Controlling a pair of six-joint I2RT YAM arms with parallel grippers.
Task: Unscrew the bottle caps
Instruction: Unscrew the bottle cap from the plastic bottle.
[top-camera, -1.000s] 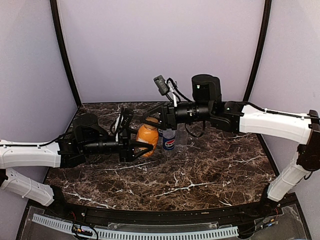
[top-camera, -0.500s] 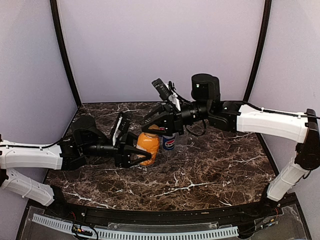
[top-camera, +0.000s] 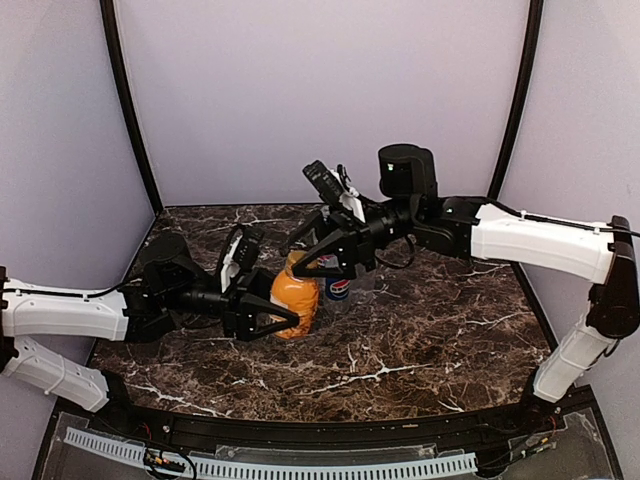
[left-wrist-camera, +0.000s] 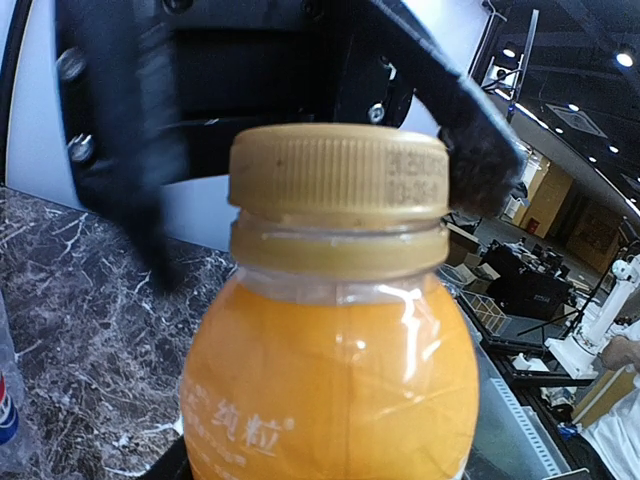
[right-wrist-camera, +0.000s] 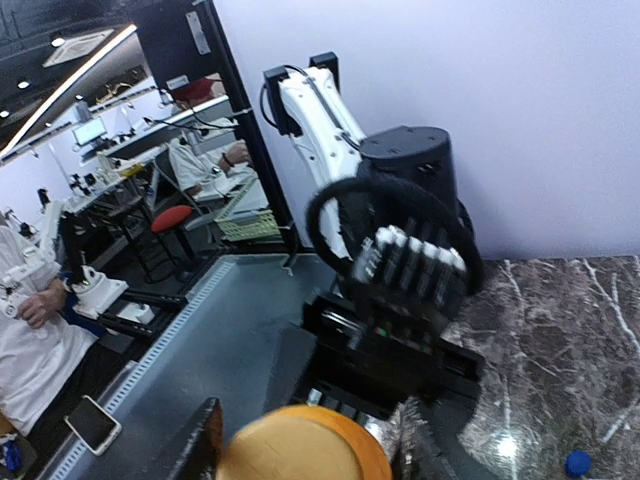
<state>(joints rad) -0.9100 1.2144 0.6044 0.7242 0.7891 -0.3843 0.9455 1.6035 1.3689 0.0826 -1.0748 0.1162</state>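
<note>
The short orange bottle (top-camera: 293, 300) is held up above the marble table (top-camera: 430, 340), and my left gripper (top-camera: 285, 298) is shut on its body from the left. It fills the left wrist view (left-wrist-camera: 330, 370), with its gold cap (left-wrist-camera: 338, 170) screwed on. My right gripper (top-camera: 295, 258) reaches down from the right with its jaws open on either side of that cap (right-wrist-camera: 305, 445), the fingers (left-wrist-camera: 475, 130) standing just off its sides. The Pepsi bottle (top-camera: 338, 289) stands right behind the orange one. The other bottles are hidden.
A standing bottle's blue cap (right-wrist-camera: 577, 462) shows against the marble in the right wrist view. The Pepsi bottle's edge (left-wrist-camera: 8, 420) shows at the left of the left wrist view. Black frame posts (top-camera: 130, 110) flank the back walls.
My left gripper has drawn the orange bottle a little nearer the front. My right gripper has tilted downward and opened over the cap.
</note>
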